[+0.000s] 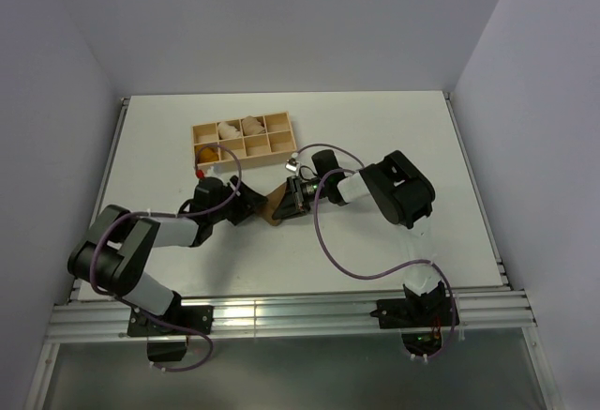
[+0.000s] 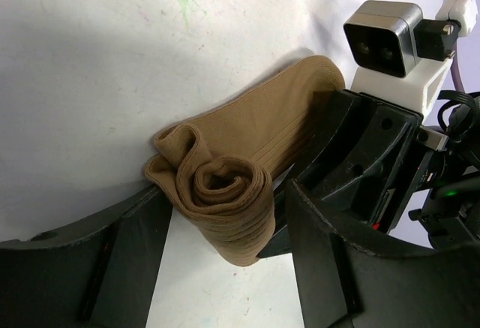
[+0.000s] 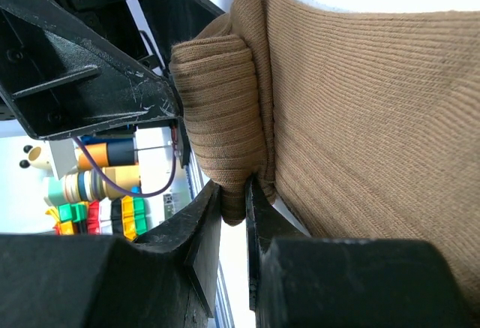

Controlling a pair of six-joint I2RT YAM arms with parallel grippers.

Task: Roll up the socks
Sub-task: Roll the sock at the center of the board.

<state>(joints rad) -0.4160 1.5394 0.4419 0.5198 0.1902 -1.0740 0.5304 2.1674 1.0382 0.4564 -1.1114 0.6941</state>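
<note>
The olive-brown sock [image 1: 274,205] lies on the table between my two grippers, one end rolled into a tight spiral [image 2: 225,193] and the rest flat [image 3: 375,118]. My left gripper [image 1: 251,205] is open, its jaws wide on either side of the roll [image 2: 229,197]. My right gripper [image 1: 287,201] faces it and is shut on the roll's end, with fabric pinched between its fingertips [image 3: 234,193]. An orange bundle [image 1: 208,154], perhaps the mustard sock, sits in the tray's near-left compartment; I cannot see its cuff.
A wooden compartment tray [image 1: 292,144] stands behind the grippers and holds pale rolled bundles [image 1: 230,131] in its back row. White walls enclose the table on three sides. An aluminium rail [image 1: 300,311] runs along the near edge.
</note>
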